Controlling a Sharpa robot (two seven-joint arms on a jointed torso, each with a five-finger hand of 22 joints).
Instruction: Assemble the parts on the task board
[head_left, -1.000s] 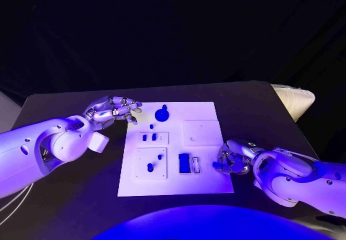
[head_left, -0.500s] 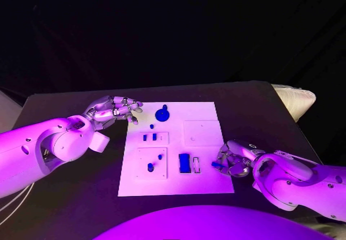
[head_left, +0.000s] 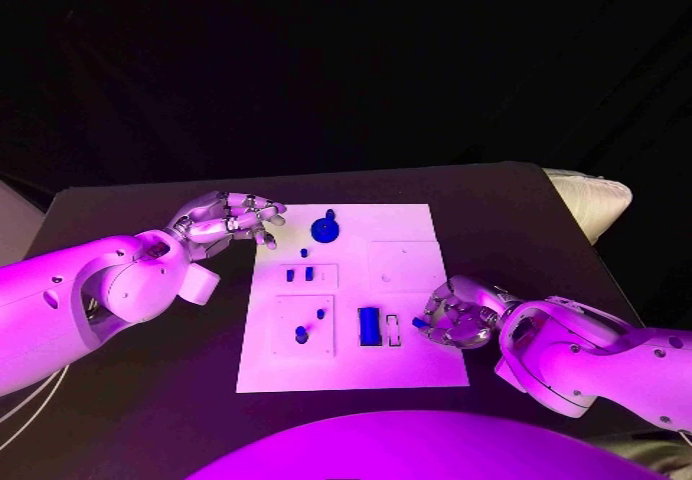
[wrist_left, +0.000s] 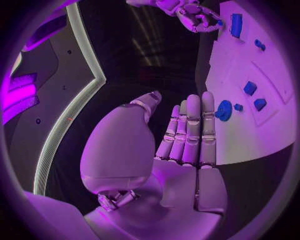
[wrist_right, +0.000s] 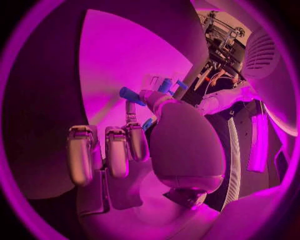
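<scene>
At the right edge of the task board (head_left: 418, 355), near its near corner, my right hand (head_left: 459, 318) has its fingers curled in around a small blue part (head_left: 420, 323). In the right wrist view the blue part (wrist_right: 131, 94) sits pinched at the tips of my fingers (wrist_right: 130, 120), so I'm holding it just over the board's edge. Right beside it on the board is a long blue block (head_left: 369, 326) standing in a slot, with a narrow empty-looking white slot next to it, though I can't really tell how deep that one goes.

My left hand (head_left: 225, 222) is off the far left corner of the board, over the black table (head_left: 159, 205), holding nothing. From the left wrist camera my fingers (wrist_left: 190, 127) lie straight and side by side, thumb a bit apart from them.

Near the board's far edge there's a round blue knob (head_left: 326, 230). Below it, toward the left edge, two little blue pegs (head_left: 299, 274) sit in a small rectangular plate, and another blue peg (head_left: 302, 334) sits in the bigger plate closer to me.
</scene>
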